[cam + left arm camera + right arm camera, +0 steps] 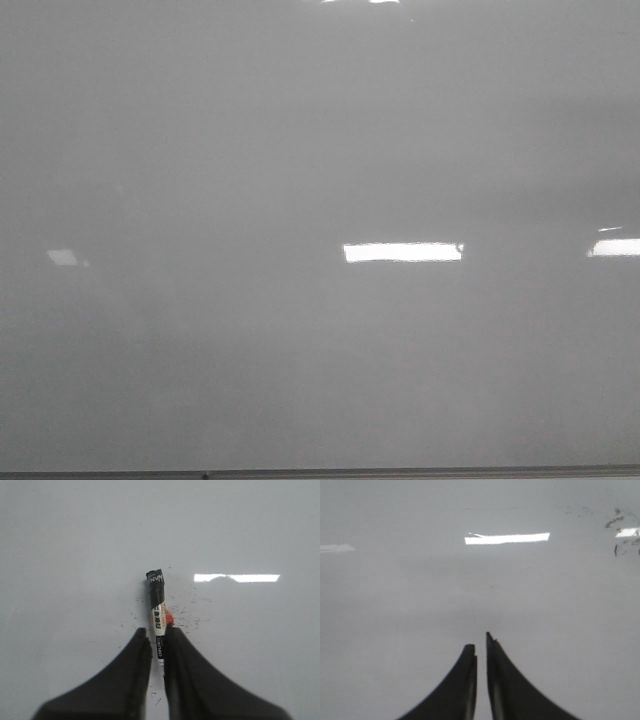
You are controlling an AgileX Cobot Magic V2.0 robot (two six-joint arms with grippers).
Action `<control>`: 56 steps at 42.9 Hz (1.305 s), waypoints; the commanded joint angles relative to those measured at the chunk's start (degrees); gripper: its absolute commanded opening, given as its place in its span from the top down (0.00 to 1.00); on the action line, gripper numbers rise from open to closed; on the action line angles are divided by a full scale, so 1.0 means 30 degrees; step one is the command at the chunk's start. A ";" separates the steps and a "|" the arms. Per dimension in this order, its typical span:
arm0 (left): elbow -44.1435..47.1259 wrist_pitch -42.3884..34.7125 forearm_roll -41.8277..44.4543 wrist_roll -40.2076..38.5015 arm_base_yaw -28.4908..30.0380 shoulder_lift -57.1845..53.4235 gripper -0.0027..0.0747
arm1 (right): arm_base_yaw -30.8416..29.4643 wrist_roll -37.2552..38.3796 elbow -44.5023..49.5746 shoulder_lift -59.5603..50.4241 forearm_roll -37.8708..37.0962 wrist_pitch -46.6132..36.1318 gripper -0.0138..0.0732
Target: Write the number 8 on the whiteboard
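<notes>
The whiteboard (320, 150) is a glossy pale grey surface filling the front view; neither gripper shows there. The number 8 is out of view in every frame. In the left wrist view my left gripper (159, 632) is slightly open in front of a marker (156, 605) with a white printed barrel. The marker's black end points up in the view, and a red spot shows beside the barrel. My right gripper (479, 642) hangs over bare whiteboard (395, 605), shut, with only a thin slit between its dark fingers and nothing held.
Faint black specks (192, 610) are scattered on the board around the marker. Dark smudges (620, 522) sit off to one side in the right wrist view. A thin dark bottom edge (320, 474) borders the board. Bright light reflections (402, 252) lie across it.
</notes>
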 commanded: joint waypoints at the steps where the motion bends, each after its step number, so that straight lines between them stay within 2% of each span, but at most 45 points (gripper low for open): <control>1: -0.0707 -0.1777 -0.0102 -0.0188 -0.0017 0.0199 0.46 | -0.0126 0.0060 -0.0709 0.0261 0.0103 -0.1866 0.47; 4: -0.0707 -0.1932 -0.0197 -0.0188 -0.0017 0.0199 0.26 | -0.0126 0.0060 -0.0713 0.0261 0.0103 -0.1968 0.30; 8: -0.0707 -0.2115 -0.0197 -0.0188 -0.0017 0.0199 0.16 | -0.0126 0.0060 -0.0713 0.0261 0.0103 -0.2036 0.19; 16: -0.0812 -0.1579 -0.1086 -0.0188 -0.0017 0.1212 0.17 | -0.0126 0.0060 -0.0713 0.0261 0.0103 -0.2053 0.18; 26: -0.3366 0.0633 -0.1894 -0.0188 0.0026 0.7936 0.17 | -0.0126 0.0060 -0.0713 0.0261 0.0103 -0.2053 0.18; 39: -0.6718 -0.0622 -0.1402 -0.0188 0.0315 1.5769 0.17 | -0.0109 0.0060 -0.0713 0.0261 0.0103 -0.2035 0.18; 48: -0.7085 -0.3307 -0.1310 -0.0188 0.0315 1.7749 0.17 | -0.0109 0.0060 -0.0713 0.0261 0.0103 -0.2035 0.18; 56: -0.7085 -0.3307 -0.1310 -0.0188 0.0315 1.8777 0.17 | -0.0109 0.0060 -0.0713 0.0261 0.0103 -0.2035 0.18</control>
